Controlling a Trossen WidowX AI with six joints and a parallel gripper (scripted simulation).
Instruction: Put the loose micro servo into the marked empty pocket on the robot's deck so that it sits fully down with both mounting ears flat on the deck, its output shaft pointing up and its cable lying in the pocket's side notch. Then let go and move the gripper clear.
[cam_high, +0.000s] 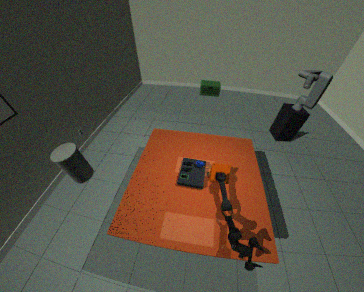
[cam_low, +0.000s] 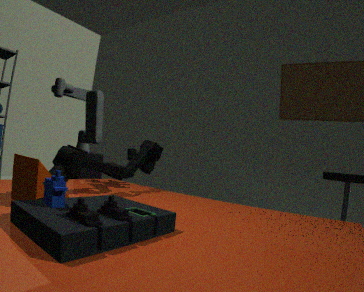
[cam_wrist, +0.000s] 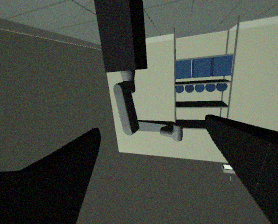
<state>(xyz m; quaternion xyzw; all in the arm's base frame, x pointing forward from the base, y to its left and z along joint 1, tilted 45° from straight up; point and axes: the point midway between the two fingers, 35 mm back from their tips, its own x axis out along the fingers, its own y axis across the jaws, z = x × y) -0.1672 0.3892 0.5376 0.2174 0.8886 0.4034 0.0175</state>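
Standing upright on the deck (cam_high: 192, 181) (cam_low: 37, 220), the blue servo (cam_high: 200, 163) (cam_low: 56, 191) well apart from the pincer (cam_high: 260, 255) (cam_low: 150, 155) (cam_wrist: 152, 125), its fingers wide open and empty.

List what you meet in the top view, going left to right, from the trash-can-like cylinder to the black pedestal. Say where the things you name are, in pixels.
Grey cylinder (cam_high: 79, 167), dark deck (cam_high: 198, 181) (cam_low: 37, 227), orange block (cam_high: 226, 168) (cam_low: 26, 176), black pedestal (cam_high: 287, 124) (cam_wrist: 117, 37).
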